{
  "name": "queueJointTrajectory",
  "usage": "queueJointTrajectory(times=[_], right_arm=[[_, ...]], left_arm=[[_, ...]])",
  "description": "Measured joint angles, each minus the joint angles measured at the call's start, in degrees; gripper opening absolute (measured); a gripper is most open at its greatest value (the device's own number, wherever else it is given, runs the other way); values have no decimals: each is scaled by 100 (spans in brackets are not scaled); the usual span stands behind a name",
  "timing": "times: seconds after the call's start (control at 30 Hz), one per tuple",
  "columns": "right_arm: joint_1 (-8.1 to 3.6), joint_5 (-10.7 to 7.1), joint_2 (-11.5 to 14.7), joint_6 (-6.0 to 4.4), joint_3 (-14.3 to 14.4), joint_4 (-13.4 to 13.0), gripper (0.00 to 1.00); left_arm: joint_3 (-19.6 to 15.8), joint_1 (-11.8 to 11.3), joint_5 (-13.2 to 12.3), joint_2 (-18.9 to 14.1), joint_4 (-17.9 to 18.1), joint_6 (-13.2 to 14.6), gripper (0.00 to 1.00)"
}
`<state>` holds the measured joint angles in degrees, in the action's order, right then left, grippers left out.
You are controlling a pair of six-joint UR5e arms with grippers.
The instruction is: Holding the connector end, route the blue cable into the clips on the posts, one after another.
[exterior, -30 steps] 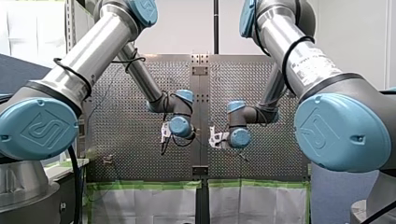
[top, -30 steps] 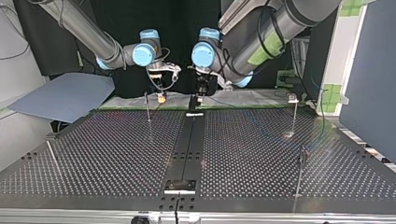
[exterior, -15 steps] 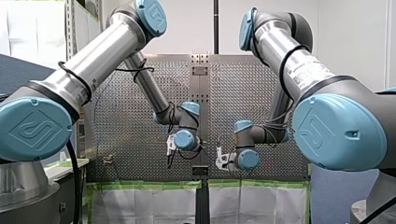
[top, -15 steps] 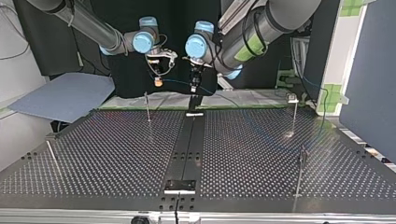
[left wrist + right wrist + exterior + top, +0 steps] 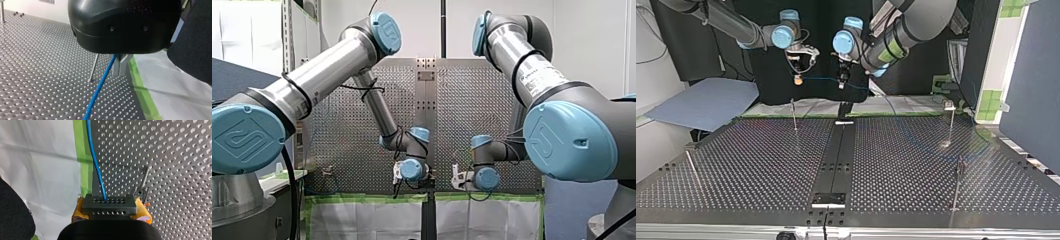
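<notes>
The blue cable (image 5: pixel 820 79) hangs taut in the air between my two grippers, above the table's far edge in the top view. My right gripper (image 5: pixel 797 78) is shut on the dark connector block (image 5: pixel 109 201); its yellow pads (image 5: pixel 78 213) press on both sides and the cable (image 5: pixel 96 165) runs out ahead. My left gripper (image 5: pixel 119 74) has its metal fingers (image 5: pixel 117 65) shut on the blue cable (image 5: pixel 100 85), which trails down toward the table. In the front view both grippers, left (image 5: pixel 397 175) and right (image 5: pixel 457 176), hang low near the table's taped edge.
Thin posts stand on the perforated table (image 5: pixel 761 165): one (image 5: pixel 794 114) under my right gripper, two at the top view's right (image 5: pixel 951 122) (image 5: pixel 957 186), one leaning at its left (image 5: pixel 692 169). A clip post (image 5: pixel 141 188) stands beside the connector. Green tape (image 5: pixel 83 157) edges the table.
Both arms have drawn back and come down, moving the connector and cable off the table's far end in the top view; the cable now spans the gap between the grippers.
</notes>
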<state>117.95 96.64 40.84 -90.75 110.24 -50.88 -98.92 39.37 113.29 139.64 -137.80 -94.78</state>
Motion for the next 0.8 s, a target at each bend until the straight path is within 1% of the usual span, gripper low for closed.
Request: queueJointTrajectory(times=[0.1, 0.2, 0.3, 0.4, 0.53, 0.7, 0.8], right_arm=[[-62, -71, -6, -12, 8, -85, 0], [-141, -187, -16, -49, 9, -186, 0], [-226, -326, -29, -99, 9, -308, 0], [-337, -493, -37, -136, 8, -421, 0], [-542, -727, -122, -192, 17, -595, 0], [-769, -960, -307, -210, 19, -740, 0], [-907, -1098, -392, -268, 19, -856, 0]], left_arm=[[1, 18, -4, 54, 36, -33, 0], [2, 40, 0, 70, 52, -75, 0], [3, 64, 3, 73, 77, -116, 0], [3, 78, 0, 96, 105, -157, 0], [5, 97, -37, 243, 134, -227, 0], [30, 157, -60, 478, 323, -408, 0], [116, 193, -30, 554, 379, -516, 0]])
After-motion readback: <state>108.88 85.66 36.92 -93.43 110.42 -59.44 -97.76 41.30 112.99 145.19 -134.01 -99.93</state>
